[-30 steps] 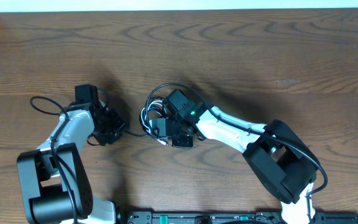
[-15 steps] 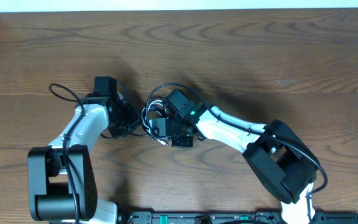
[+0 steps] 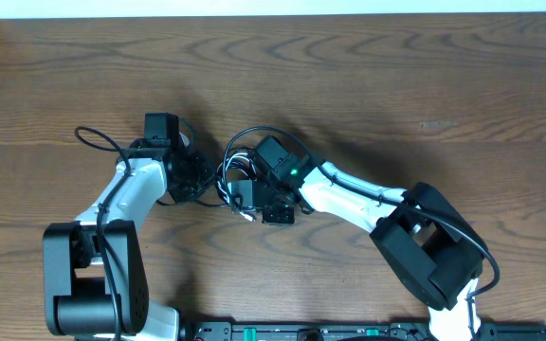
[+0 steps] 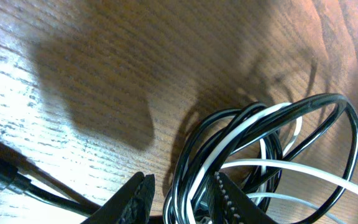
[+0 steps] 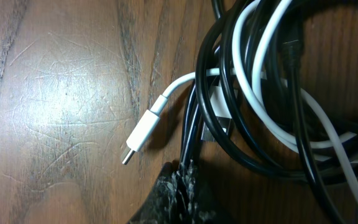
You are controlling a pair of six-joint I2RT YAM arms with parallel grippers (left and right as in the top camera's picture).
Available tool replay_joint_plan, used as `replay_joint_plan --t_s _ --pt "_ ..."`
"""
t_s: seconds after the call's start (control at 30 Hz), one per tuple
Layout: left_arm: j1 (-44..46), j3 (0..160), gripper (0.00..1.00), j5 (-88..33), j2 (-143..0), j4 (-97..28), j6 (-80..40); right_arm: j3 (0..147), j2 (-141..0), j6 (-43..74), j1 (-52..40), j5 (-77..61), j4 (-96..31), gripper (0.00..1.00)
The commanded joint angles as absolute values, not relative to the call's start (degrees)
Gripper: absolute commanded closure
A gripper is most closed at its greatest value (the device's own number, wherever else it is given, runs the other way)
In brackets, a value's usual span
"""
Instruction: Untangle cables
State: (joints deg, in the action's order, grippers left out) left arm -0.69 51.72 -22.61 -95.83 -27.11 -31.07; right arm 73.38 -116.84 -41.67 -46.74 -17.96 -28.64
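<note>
The cables lie as one tangle (image 3: 240, 169) at the table's middle, black loops wound with white ones. In the left wrist view the black cable (image 4: 355, 127) and the white cable (image 4: 278, 163) bunch together. Several strands pass between the fingers of my left gripper (image 4: 180, 186), which is open, with bare wood showing beside its left finger (image 4: 138, 198). Overhead, my left gripper (image 3: 200, 180) sits at the tangle's left side. My right gripper (image 5: 185, 171) is shut on a strand of the black cable (image 5: 205, 68). The white plug (image 5: 142, 134) lies loose on the wood just left of it.
My left arm's own thick black wire (image 3: 93, 142) loops out to the left, and shows again at the lower left as a dark cord (image 4: 5, 175). The right arm (image 3: 358, 199) stretches in from the lower right. The arm bases (image 3: 301, 332) line the front edge.
My left arm has swung right and slightly up to the tangle, so strands now sit between its fingers. The right arm and its grip have not moved.
</note>
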Motion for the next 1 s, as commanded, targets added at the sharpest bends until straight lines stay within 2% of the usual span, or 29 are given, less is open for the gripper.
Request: replay_joint_plan --t_s 0.0,0.57,0.83,0.97 --pt "-0.78 52.73 0.66 -22.44 -96.97 -28.45 -30.06 71.44 -119.20 -41.85 -46.98 -13.21 -30.04 0.99" --pt "-0.75 51.07 0.66 -16.62 -100.57 -28.29 -29.78 71.44 -119.20 -41.85 -46.98 -13.21 -30.04 0.99" --pt "-0.78 50.78 0.66 -16.29 -106.80 -26.22 -27.29 71.44 -119.17 -39.18 -46.98 -13.28 -29.41 0.99" --pt "-0.86 50.81 0.72 -8.91 -109.06 -27.99 -27.09 71.44 -119.20 -38.06 -46.54 -13.21 -29.56 0.99"
